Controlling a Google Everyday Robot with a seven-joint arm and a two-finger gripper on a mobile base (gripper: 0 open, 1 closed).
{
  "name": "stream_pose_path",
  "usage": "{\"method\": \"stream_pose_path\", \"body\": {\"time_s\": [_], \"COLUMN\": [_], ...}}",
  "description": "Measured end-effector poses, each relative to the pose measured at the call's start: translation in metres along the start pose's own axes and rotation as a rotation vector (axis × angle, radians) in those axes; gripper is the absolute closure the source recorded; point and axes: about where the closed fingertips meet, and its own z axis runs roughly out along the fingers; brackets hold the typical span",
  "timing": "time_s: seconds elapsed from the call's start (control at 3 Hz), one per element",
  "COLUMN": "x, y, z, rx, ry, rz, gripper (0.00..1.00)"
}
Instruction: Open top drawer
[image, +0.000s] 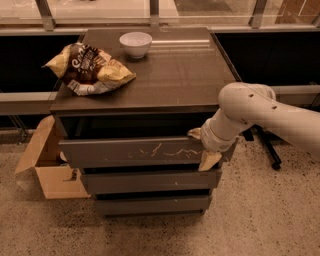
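The top drawer (135, 151) is the wide dark grey-brown front with pale scratches, just under the cabinet top (165, 80). It stands a little forward, with a dark gap above it. My gripper (202, 147) is at the drawer's right end, on the white arm (260, 110) that reaches in from the right. It is open. One pale fingertip (195, 133) lies at the front's upper edge and the other (210, 161) at its lower edge. I cannot tell whether they touch the front.
Two smaller drawer fronts (150, 181) sit below. On the cabinet top lie a chip bag (90, 67) and a white bowl (135, 44). An open cardboard box (47, 165) stands on the floor at the left. A chair base (267, 150) is behind the arm.
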Motion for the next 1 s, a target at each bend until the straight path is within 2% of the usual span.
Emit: {"method": "stream_pose_path", "body": {"time_s": [0.33, 0.67, 1.0], "x": [-0.0222, -0.0234, -0.0245], "y": [0.023, 0.0215, 0.0223], "z": [-0.0211, -0.0261, -0.0286], "rx": [0.016, 0.016, 0.016], "ry": [-0.007, -0.007, -0.007], "rz": [-0.026, -0.026, -0.026], "gripper": [0.73, 0.96, 1.0]}}
